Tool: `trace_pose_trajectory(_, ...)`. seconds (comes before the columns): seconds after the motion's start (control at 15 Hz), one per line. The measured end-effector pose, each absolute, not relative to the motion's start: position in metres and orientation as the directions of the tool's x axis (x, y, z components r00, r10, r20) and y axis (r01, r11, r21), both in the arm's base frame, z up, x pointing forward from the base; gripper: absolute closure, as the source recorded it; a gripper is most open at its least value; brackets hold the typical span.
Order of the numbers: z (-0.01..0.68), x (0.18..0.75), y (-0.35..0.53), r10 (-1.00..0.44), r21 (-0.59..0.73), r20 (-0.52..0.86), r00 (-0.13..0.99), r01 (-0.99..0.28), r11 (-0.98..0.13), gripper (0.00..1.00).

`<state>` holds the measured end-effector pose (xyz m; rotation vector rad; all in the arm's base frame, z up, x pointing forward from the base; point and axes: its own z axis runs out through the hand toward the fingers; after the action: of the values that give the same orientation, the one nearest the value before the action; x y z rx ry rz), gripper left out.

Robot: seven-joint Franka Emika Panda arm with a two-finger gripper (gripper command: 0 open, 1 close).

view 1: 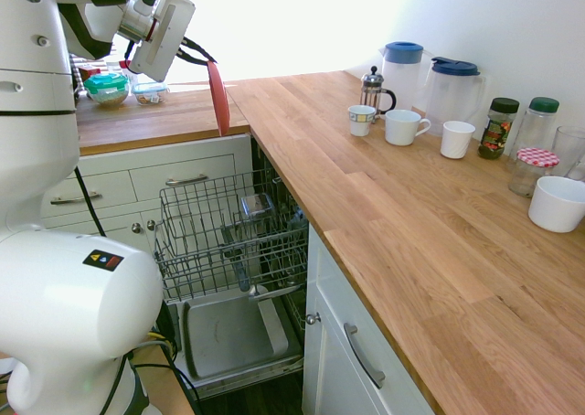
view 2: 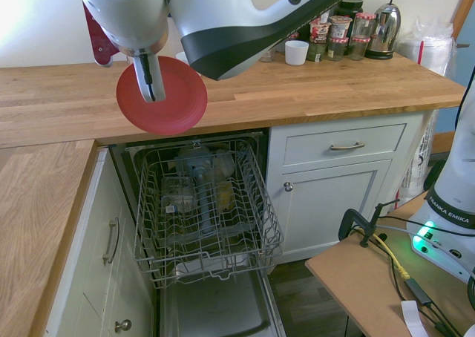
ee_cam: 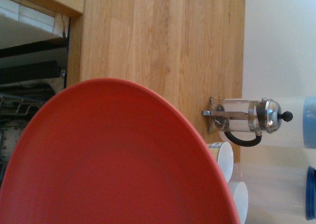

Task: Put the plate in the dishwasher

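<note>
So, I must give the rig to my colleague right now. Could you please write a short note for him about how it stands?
Gripper: fingers shut on the plate, which hangs tilted steeply in the air, near the counter's edge.
Dishwasher: its door is down and the wire rack is out, with some items already in it.
Done: plate is gripped and off the counter.
Left: bring the plate over the rack, lower it in, open the fingers, back the arm away.
</note>
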<state>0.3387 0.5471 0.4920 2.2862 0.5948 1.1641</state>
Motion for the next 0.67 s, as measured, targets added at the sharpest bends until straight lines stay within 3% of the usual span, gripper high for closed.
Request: trace_pose_trajectory(0.67, 0.392, 0.341, 0.56, 0.576, 0.609, 0.57, 0.587, 0.169, -0.775, 1.0)
